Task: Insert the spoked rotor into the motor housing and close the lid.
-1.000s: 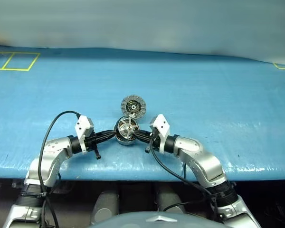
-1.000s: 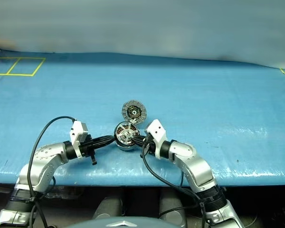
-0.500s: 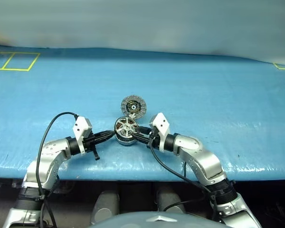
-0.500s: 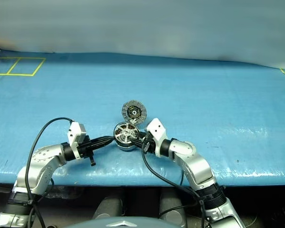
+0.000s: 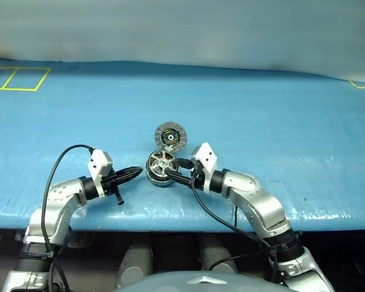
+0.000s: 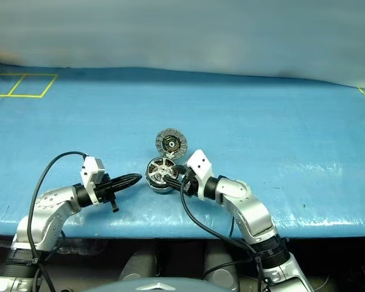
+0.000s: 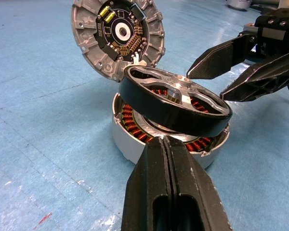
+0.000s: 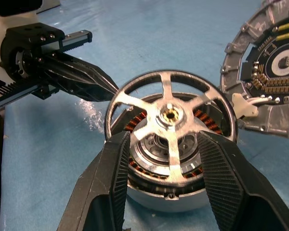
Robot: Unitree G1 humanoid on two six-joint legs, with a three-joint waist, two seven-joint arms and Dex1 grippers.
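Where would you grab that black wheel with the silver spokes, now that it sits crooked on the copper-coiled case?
Probably by the black outer rim of the spoked rotor, pinched at two opposite points from the right end effector side. The rim is thick and even, while the spokes are thin. It lies tilted on the motor housing, and the open lid blocks the far side.

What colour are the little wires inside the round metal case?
Coppery orange, ringing the inside of the motor housing under the spoked rotor. The left wrist view shows them best.
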